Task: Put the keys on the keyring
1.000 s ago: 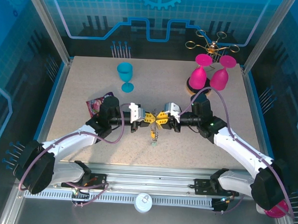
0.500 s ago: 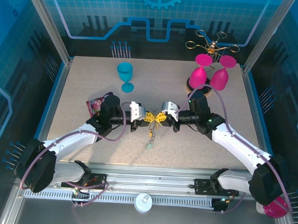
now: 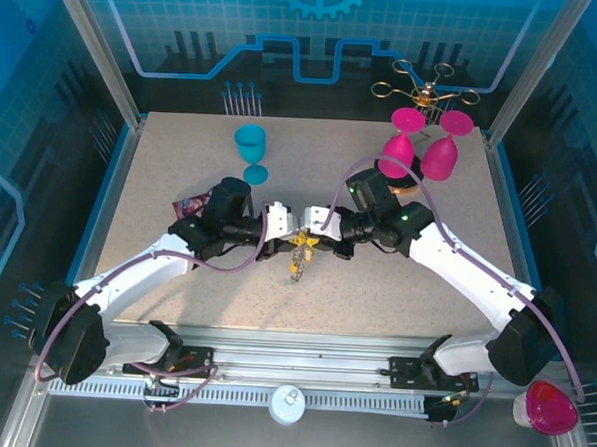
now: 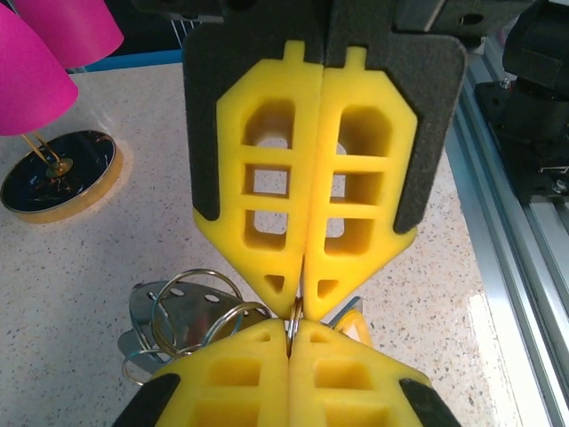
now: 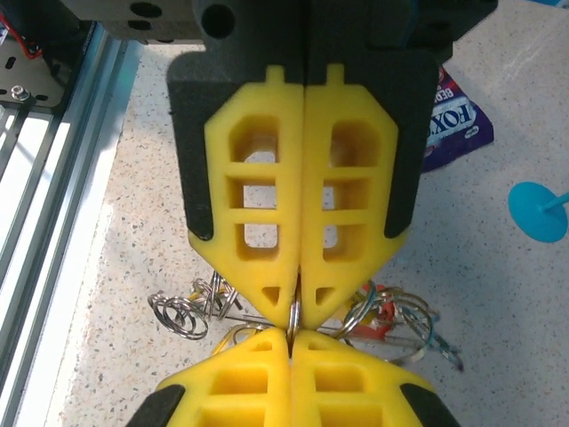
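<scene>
OK, both jaw pairs are pressed together, tip to tip: my left gripper [image 4: 291, 336] and right gripper [image 5: 291, 338] each pinch the thin wire of the keyring [image 4: 197, 298], which loops off just beside the fingertips. The keys [image 5: 384, 313] bunch right under the tips. I can't tell how many are threaded, so I'd call it mid-task.

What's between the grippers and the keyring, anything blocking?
Nothing visible. The left gripper and the right gripper meet tip to tip, both shut on the thin wire of the keyring. The keys bunch right beside the pinch, against the rings, with nothing else in between.
</scene>
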Robot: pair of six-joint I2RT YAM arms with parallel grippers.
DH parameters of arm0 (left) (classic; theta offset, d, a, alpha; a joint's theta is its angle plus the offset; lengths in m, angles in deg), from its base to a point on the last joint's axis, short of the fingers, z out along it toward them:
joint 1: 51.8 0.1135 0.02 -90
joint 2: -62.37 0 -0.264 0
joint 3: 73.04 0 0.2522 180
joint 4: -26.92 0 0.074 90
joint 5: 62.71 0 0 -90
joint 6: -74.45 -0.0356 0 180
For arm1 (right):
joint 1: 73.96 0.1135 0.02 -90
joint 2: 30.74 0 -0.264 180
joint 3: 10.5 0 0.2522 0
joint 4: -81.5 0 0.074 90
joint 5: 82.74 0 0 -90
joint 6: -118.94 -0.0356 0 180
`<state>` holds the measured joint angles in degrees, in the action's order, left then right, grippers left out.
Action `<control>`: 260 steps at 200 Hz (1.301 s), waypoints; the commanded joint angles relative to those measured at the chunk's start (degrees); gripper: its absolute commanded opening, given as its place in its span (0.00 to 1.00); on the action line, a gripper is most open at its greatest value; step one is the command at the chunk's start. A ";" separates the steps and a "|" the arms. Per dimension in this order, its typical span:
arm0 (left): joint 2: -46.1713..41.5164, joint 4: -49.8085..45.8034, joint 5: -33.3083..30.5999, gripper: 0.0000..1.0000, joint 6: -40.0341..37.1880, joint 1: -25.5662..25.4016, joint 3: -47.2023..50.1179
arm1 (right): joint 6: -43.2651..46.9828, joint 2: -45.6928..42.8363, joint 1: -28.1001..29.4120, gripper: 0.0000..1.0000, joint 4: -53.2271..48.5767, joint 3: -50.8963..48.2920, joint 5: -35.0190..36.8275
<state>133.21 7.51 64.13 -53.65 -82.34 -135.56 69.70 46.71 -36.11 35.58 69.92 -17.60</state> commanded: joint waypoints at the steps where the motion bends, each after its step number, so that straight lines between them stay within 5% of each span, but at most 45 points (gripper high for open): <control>1: -1.66 4.29 0.74 0.00 -0.58 -0.47 1.48 | -7.26 -4.11 -1.77 0.10 11.91 -4.31 -9.67; 25: -3.33 16.13 4.87 0.00 2.97 -0.20 6.92 | -17.28 -7.16 -5.99 0.30 29.28 -14.45 -16.80; 81: -2.54 27.52 6.60 0.00 8.67 0.07 9.99 | -20.45 -5.34 -7.96 0.24 37.92 -20.25 -20.49; 260: -1.22 26.74 6.97 0.00 9.19 0.24 8.86 | -23.36 -6.46 -8.72 0.22 49.00 -26.45 -22.89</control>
<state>131.75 31.66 68.15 -45.41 -81.97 -125.59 46.88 39.52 -45.49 81.50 42.48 -38.72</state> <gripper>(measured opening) 0.048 0.229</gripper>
